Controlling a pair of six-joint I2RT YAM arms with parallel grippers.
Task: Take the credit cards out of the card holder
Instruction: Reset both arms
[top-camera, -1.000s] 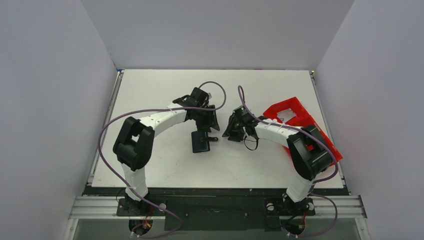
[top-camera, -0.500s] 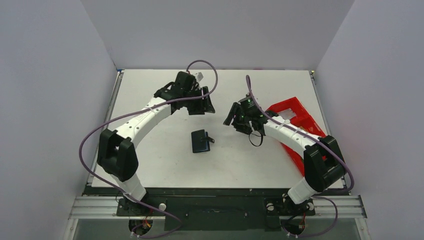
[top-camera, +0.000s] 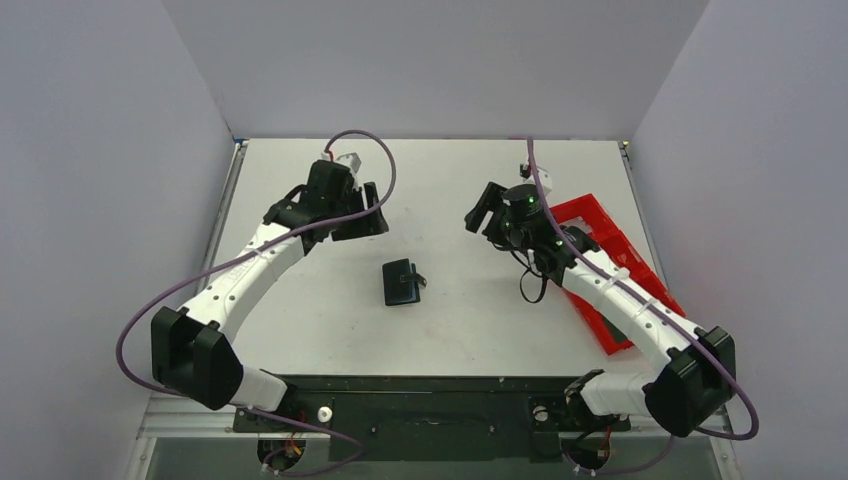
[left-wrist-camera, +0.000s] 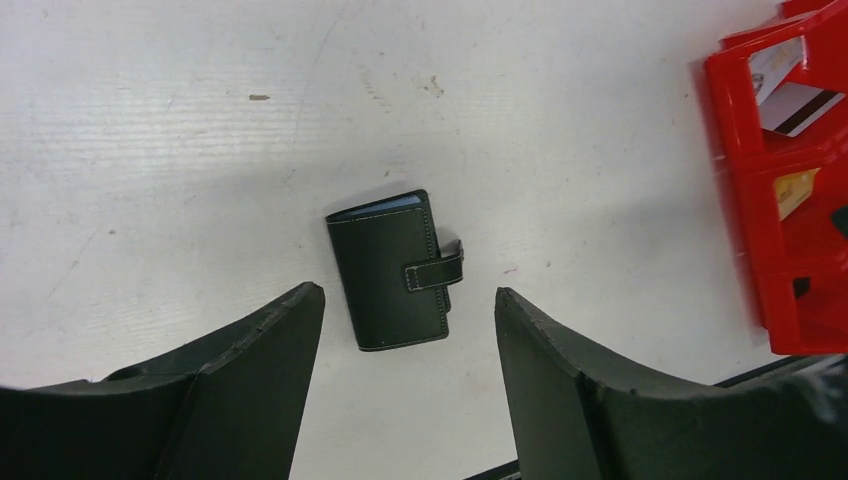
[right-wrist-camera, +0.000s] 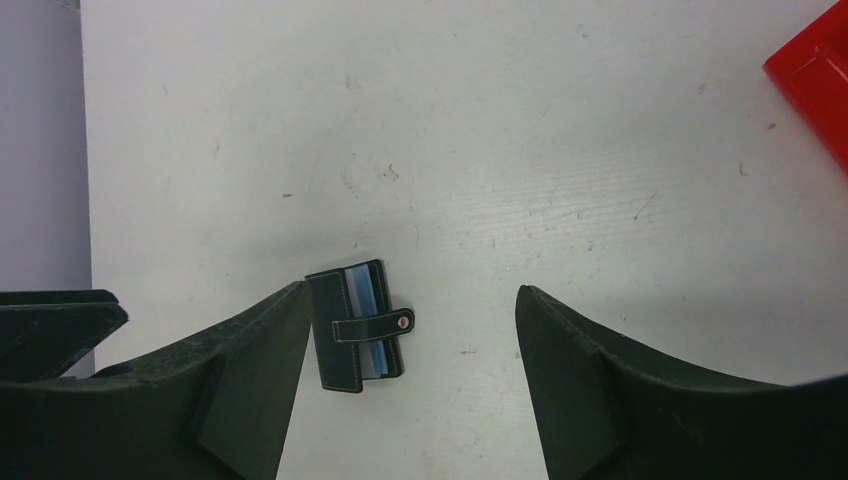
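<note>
Arms: 2, white segments with black joints, each trailing 1 purple cable.
Left gripper (left-wrist-camera: 407, 293): 2 matte black fingers, broad and tapering to blunt tips. They are spread wide and hold nothing.
Right gripper (right-wrist-camera: 410, 291): 2 fingers of the same black, wedge-like shape, also standing well apart. Nothing is between them.
Card holder (top-camera: 402, 283): 1, small, flat and rectangular, black and leather-like, with pale stitching along its edges.
Closing tab (left-wrist-camera: 437, 272): 1 narrow black strap across the holder's middle, reaching past 1 long side. The right wrist view shows a small round stud at its end.
Inner face: a blue-grey strip shows at 1 edge of the holder. I cannot tell whether cards sit inside.
Holder position: flat on the table (top-camera: 450, 180), near its middle, between the 2 grippers and apart from both. Each wrist camera looks down on it through its own open fingers.
Tray (top-camera: 583, 212): 1, glossy red plastic, split into compartments by straight walls. It lies at the table's right side, partly under the right arm and well apart from the holder.
Cards in tray: at least 2 in the left wrist view, 1 white with a dark stripe (left-wrist-camera: 797, 106) and 1 yellowish (left-wrist-camera: 793, 191).
Table surface: 1 white board, matte, flecked with small dark scuffs.
</note>
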